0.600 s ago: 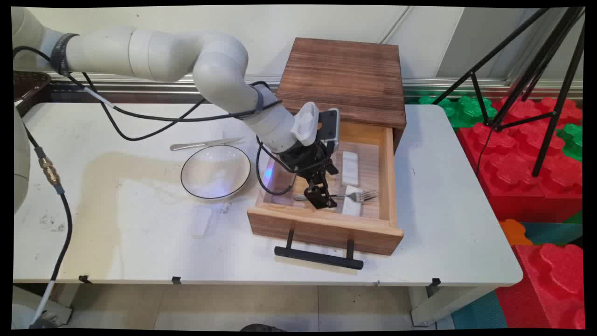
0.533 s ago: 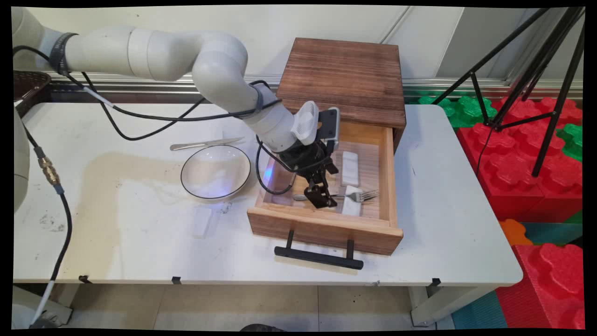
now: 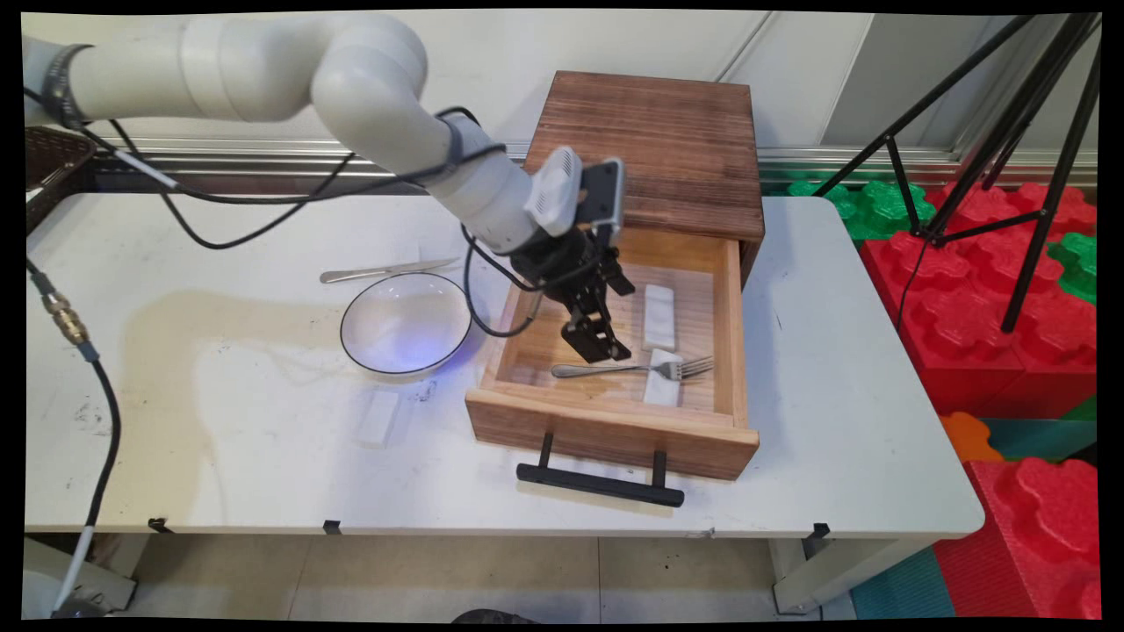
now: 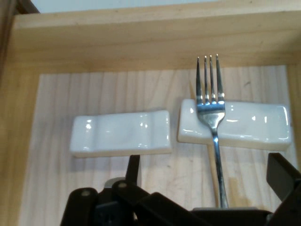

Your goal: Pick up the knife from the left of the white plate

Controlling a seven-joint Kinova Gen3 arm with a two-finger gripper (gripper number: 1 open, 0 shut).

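My gripper [image 3: 604, 349] hangs open and empty above the open wooden drawer [image 3: 615, 421], just over the fork [image 3: 628, 369] handle — not touching it. The fork lies flat, its neck across one white rest [image 4: 233, 123]; a second white rest [image 4: 120, 133] sits beside it.

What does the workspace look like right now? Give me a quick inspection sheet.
Surface: white table, with the arm's tan shadow on its left half.
Job's things: the open drawer holds a fork, its tines on the near white rest; a second white rest lies farther back, apart.
Clutter: empty bowl, knife behind it, small white block in front.
End effector: open, above the fork's handle, holding nothing.
Cables: black cables hang from the arm over the table's left.
Surroundings: wooden cabinet, black tripod, red and green foam blocks at right.
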